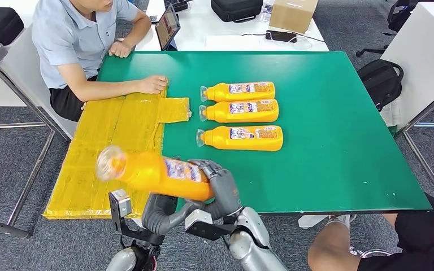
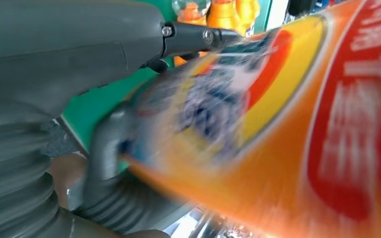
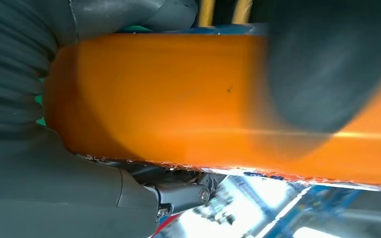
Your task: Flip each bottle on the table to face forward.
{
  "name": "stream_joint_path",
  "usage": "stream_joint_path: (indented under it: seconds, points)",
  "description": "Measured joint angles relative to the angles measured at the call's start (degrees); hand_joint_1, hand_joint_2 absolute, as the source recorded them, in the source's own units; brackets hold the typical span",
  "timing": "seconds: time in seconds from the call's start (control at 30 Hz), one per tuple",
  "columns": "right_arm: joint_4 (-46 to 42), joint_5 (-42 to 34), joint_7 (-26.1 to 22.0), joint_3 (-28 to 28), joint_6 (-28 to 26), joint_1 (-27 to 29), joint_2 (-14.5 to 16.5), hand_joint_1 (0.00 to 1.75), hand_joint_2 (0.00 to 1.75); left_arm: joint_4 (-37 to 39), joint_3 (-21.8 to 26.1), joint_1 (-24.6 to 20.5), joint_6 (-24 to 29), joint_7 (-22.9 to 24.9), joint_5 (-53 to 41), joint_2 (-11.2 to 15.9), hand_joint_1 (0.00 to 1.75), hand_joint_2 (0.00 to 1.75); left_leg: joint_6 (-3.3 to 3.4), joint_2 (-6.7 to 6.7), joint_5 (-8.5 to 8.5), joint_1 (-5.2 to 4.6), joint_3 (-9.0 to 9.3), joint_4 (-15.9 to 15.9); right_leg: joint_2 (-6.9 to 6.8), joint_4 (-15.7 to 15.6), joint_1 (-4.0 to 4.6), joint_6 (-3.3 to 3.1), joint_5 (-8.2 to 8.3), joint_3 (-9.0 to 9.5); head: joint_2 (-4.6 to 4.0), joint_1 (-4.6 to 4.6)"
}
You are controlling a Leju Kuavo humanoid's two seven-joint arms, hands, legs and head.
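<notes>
Right robot hand (image 1: 221, 186) grips an orange bottle (image 1: 152, 172) — lifted, blurred.

Bare green table (image 1: 339, 152) right of three bottles (image 1: 243, 114)

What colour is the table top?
Green. The table shows best in the head view, with three orange bottles lying on it.

We take this for an office or lab: grey carpet tiles (image 1: 11, 164), white desks (image 1: 226, 28) at the far side, a tablet (image 1: 167, 25), a cardboard box (image 1: 293, 14)
</notes>
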Motion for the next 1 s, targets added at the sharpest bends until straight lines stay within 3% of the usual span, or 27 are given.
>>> stream_joint_path:
  seconds: [0.3,0.83,1.0]
  points:
    - [0.9,-2.5,-0.1,4.9,0.1,0.0,1.4,1.75,1.75,-2.2,0.9,-0.4,3.5,-2.9,-0.8,-0.4,0.0,1.75,0.0,0.01,0.0,0.01,0.0,0.0,0.01,0.0,0.0,0.0,0.0,-0.04,0.0,-0.02]
    - [1.6,-2.8,-0.1,6.0,0.1,-0.8,1.4,1.74,1.75,-3.3,1.2,0.0,3.8,-3.1,-1.1,-0.5,0.0,1.75,0.0,0.02,0.0,0.0,0.0,0.0,0.01,0.0,0.0,0.0,0.0,-0.05,0.0,-0.01]
    - [2.2,-3.0,0.4,6.4,0.4,-0.9,1.6,1.75,1.75,-3.7,1.2,0.0,6.3,-4.9,-3.1,-0.5,0.04,1.75,0.0,0.03,0.0,0.0,0.0,0.0,0.01,0.0,0.0,0.0,0.0,-0.06,0.0,-0.02]
